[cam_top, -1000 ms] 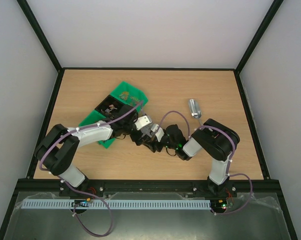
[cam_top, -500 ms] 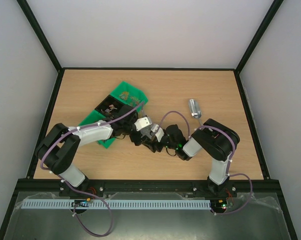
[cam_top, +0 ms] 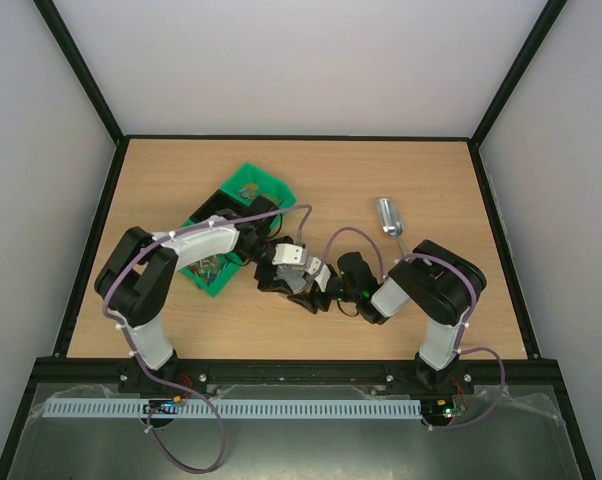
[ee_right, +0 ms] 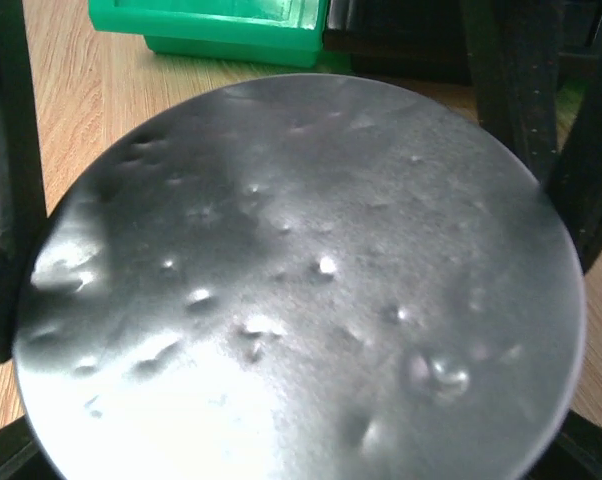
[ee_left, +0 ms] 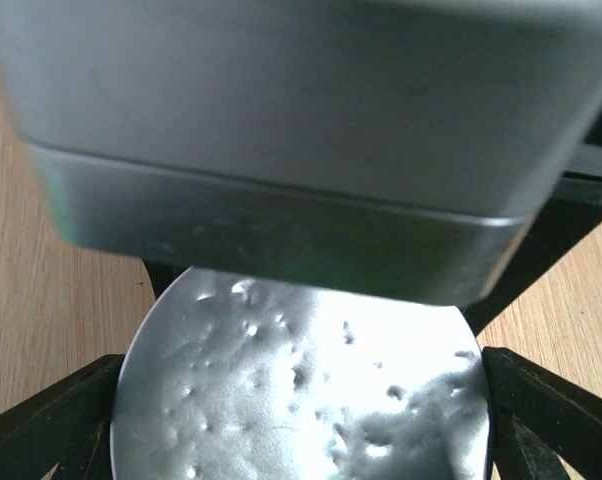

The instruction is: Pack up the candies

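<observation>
A dented round silver lid (ee_left: 301, 390) fills the space between my left gripper's (ee_left: 301, 420) fingers (ee_left: 51, 420), which stand against its rim on both sides. The right wrist view shows a round silver face (ee_right: 301, 270) the same way, set between my right gripper's (ee_right: 301, 440) fingers. In the top view both grippers, left (cam_top: 287, 280) and right (cam_top: 323, 292), meet nose to nose at the table's middle. Candies (cam_top: 247, 187) lie in the green tray (cam_top: 266, 180); a few more (cam_top: 211, 268) show at its near end. The metal scoop (cam_top: 389, 217) lies at the right.
My left forearm (cam_top: 206, 240) lies across the middle of the green tray and hides its dark compartment. A blurred grey block (ee_left: 301, 150) fills the top of the left wrist view. A green tray wall (ee_right: 211, 25) stands beyond the lid.
My left arm has shifted a little, and its forearm now lies over the middle of the green tray. The two grippers stay together at the middle, shifted slightly nearer. The scoop has not moved.
</observation>
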### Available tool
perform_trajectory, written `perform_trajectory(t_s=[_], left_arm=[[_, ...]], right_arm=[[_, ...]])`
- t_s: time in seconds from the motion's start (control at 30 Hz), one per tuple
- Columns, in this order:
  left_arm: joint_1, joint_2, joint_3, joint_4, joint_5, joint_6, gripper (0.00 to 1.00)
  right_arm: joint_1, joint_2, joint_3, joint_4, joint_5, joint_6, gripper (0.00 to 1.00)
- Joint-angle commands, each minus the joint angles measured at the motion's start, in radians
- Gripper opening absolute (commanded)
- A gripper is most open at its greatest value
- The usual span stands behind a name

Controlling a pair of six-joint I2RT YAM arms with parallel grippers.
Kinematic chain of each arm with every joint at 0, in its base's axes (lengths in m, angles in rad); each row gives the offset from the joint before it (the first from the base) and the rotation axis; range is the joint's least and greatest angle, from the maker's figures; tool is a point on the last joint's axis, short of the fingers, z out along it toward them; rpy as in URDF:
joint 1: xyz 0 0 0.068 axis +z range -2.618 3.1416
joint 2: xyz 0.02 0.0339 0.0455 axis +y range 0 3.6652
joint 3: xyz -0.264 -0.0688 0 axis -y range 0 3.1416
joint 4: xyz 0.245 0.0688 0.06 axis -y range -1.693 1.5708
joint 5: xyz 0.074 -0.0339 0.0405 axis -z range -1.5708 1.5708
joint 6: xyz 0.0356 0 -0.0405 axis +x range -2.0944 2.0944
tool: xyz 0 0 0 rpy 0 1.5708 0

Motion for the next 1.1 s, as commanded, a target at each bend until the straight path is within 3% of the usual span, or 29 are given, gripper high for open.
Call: perform_trajectory(t_s=[0.0,0.17,0.33,0.47,0.6,0.93,1.07], left_arm=[[0.045,0.056,0.086,-0.095,-0.046,0.151,0.97],[0.098,-0.027,0.054,0.014,-0.013,-0.096,0.99],[0.093,-0.203,-0.140,0.222,-0.050,-0.380,0.99],[0.026,-0.272,-0.261,0.362,-0.165,-0.541,0.99],[-0.018,-0.266,-0.287,0.449,-0.268,-0.649,1.00],[-0.063,-0.232,-0.301,0.463,-0.321,-0.500,1.00],[-0.063,-0.274,-0.326,0.448,-0.235,-0.392,0.99]], right_arm=[[0.007,-0.001,-0.024,-0.104,-0.068,-0.034,0.41],[0.007,0.010,-0.016,-0.092,0.012,0.006,0.41],[0.006,0.029,0.002,-0.077,0.113,0.061,0.41],[0.008,0.044,0.014,-0.067,0.145,0.104,0.41],[0.010,0.049,0.024,-0.071,0.140,0.120,0.41],[0.010,0.044,0.020,-0.080,0.119,0.114,0.41],[0.010,0.044,0.016,-0.085,0.111,0.109,0.41]])
